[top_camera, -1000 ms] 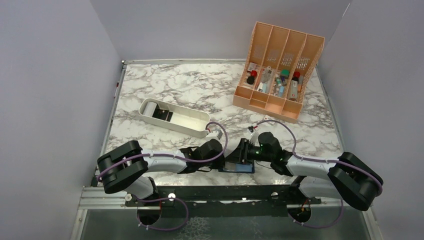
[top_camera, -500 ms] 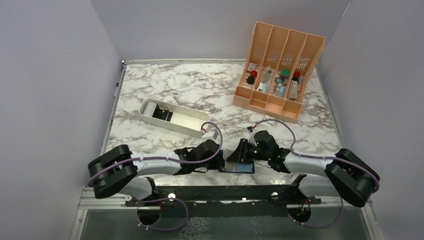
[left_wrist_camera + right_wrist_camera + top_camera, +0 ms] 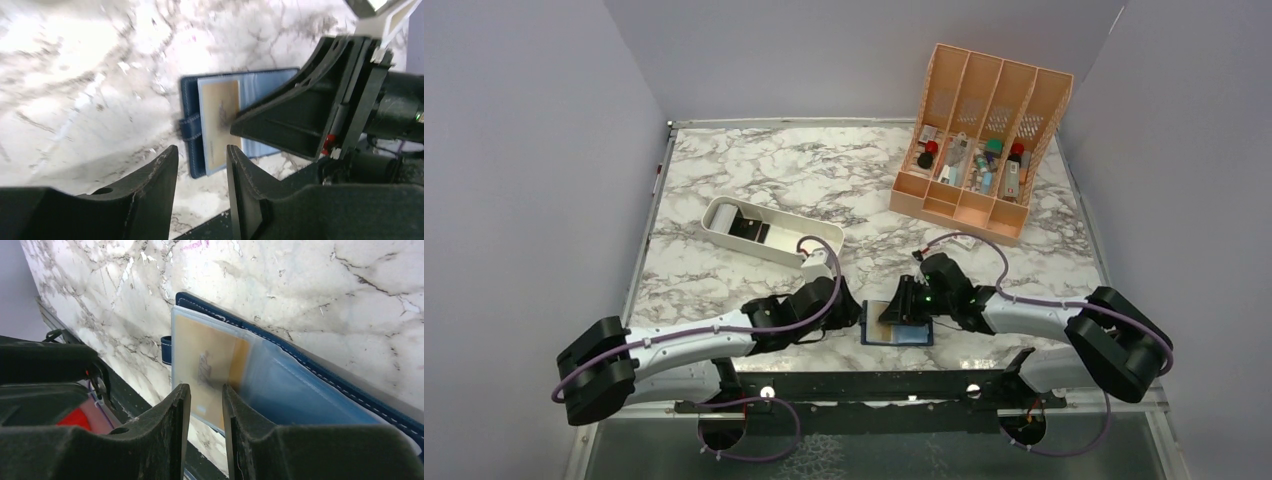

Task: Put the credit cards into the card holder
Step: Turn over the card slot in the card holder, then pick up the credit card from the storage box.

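The card holder (image 3: 919, 336) lies open near the table's front edge, navy with pale blue inner pockets (image 3: 310, 390). A tan credit card (image 3: 220, 115) sits in its clear pocket, at the end with the snap tab (image 3: 189, 127); the same card (image 3: 205, 360) shows in the right wrist view. My right gripper (image 3: 902, 305) hovers over the holder with its jaws a little apart and nothing between them (image 3: 206, 389); one finger (image 3: 280, 117) reaches onto the card. My left gripper (image 3: 201, 150) stands open and empty just left of the holder (image 3: 852, 318).
A white oblong tray (image 3: 769, 235) lies behind the left arm. An orange slotted organizer (image 3: 979, 140) with small items stands at the back right. A black rail (image 3: 854, 385) runs along the table's front edge, close below the holder.
My left gripper opened and drew back to the left, away from the holder. The right gripper shifted slightly left over the holder, its jaws a bit narrower. The tan card now shows.
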You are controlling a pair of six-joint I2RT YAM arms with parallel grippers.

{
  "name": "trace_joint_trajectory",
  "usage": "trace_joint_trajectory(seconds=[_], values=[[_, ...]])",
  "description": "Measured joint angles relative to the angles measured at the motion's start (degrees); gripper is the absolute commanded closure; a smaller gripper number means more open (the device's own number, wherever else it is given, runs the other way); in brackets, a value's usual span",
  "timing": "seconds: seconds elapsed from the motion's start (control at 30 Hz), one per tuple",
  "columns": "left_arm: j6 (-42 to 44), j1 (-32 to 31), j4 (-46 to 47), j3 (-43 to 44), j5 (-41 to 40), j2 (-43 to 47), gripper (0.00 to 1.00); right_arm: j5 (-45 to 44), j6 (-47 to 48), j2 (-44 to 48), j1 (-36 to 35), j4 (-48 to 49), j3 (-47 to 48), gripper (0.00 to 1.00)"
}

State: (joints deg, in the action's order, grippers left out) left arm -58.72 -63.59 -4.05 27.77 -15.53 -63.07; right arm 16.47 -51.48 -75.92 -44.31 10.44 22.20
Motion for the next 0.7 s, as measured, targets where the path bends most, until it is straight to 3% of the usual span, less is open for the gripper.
trace_joint_trajectory(seconds=[0.27,0.4,0.7], values=[[8.7,5.42,-9.81,9.84,-7.28,1.49,0.56,-1.27,1.84,2.69,0.0,-6.97,2.54,0.62],[17.18,15.56,-13.14,16.92,-9.03,1.53,0.53,-2.62,3.23,9.05,0.0,-11.43,2.97,0.62],[33.35,32.96,-17.27,23.12,-9.46,0.52,0.53,-6.78,5.9,19.32,0.0,-18.32,3.02,0.62]])
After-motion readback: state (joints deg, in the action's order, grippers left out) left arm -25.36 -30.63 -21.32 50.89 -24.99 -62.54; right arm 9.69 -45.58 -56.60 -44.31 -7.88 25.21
